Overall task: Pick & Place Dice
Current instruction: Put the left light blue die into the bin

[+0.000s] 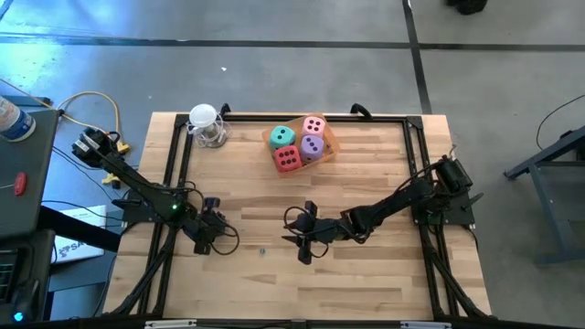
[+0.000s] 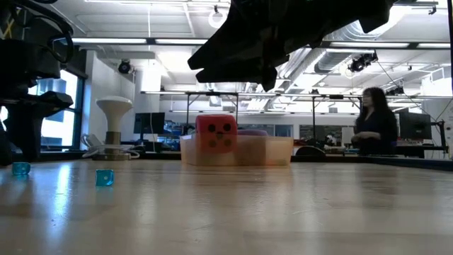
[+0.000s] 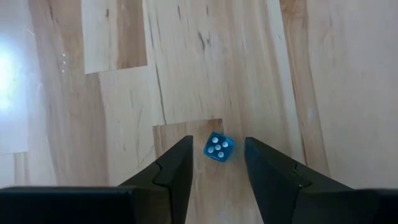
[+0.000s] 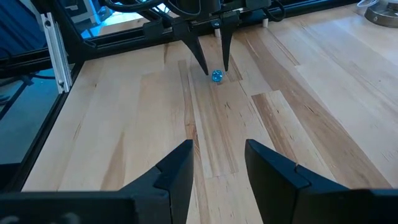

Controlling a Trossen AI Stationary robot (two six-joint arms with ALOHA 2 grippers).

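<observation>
Four big dice sit in a clear tray [image 1: 331,139] at the table's far middle: teal [image 1: 282,137], pink [image 1: 313,125], purple [image 1: 312,146] and red [image 1: 287,159]; the red one also shows in the low view [image 2: 216,134]. My left gripper [image 3: 217,142] is open and points down at the near left [image 1: 219,239]. Its fingers stand on either side of a small clear-blue die [image 3: 217,147], which lies on the wood [image 4: 216,76]. A second small blue die [image 2: 21,168] shows in the low view. My right gripper [image 4: 217,144] is open and empty at the near middle [image 1: 300,239], facing the left one.
A small white-topped clear object [image 1: 206,123] stands at the far left of the table. A black frame [image 1: 174,164] runs along the table's edges. Bare wood lies between the tray and both grippers. A person [image 2: 375,124] stands in the room beyond the table.
</observation>
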